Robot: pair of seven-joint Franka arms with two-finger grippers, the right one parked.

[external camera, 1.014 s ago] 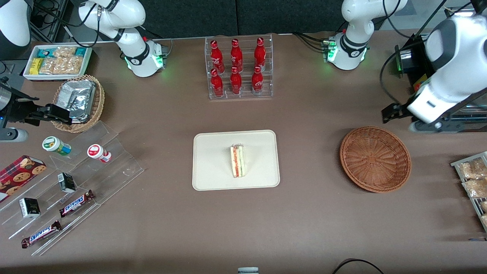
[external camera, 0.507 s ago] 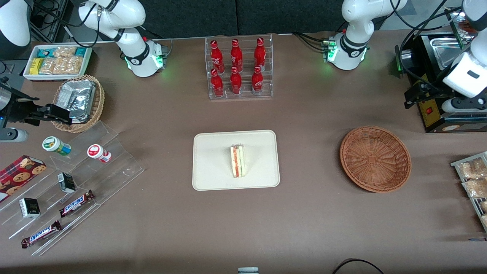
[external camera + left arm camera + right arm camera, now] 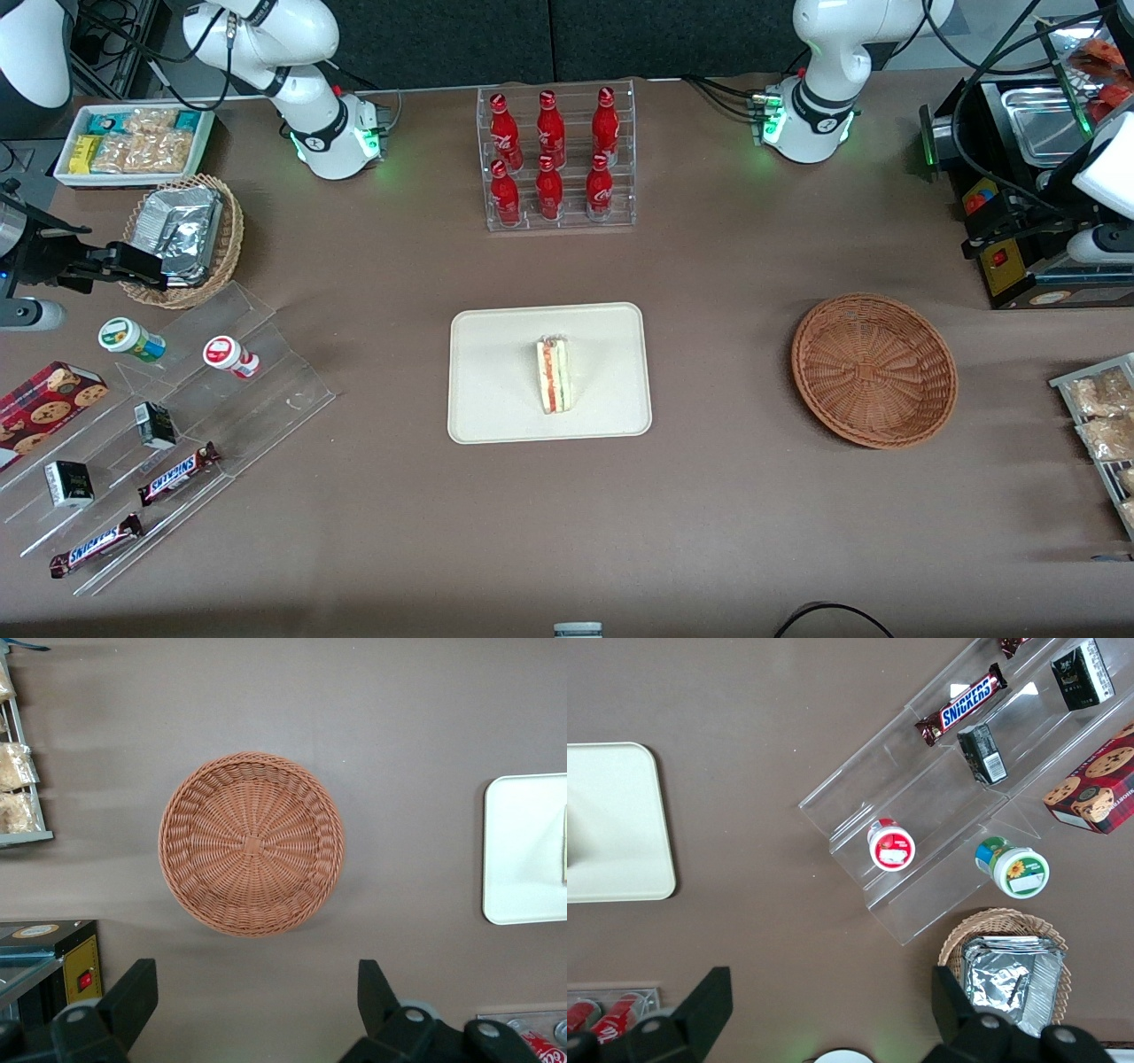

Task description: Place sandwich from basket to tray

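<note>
While the sandwich (image 3: 554,375) lies on its side near the middle of the tray (image 3: 496,354), cut face up with its red-orange and green layers showing, I note nothing is touching it. I see the tray flat on the brown table (image 3: 709,532), nearer to the front camera than the clear rack of red cola bottles (image 3: 554,159). I log the reddish-brown wicker basket (image 3: 874,369) as holding nothing, well apart from the tray, toward the working arm's end of the table. From the left wrist view, the left gripper (image 3: 252,1010) hangs high above the table just beside the basket (image 3: 252,843), its two dark fingers (image 3: 133,992) spread wide with nothing between them. In the front view I find it up at the working arm's end, over the black appliance (image 3: 1001,221). Packaged snacks on a rack (image 3: 1103,425) lie near the basket, nearer to the front camera.
</note>
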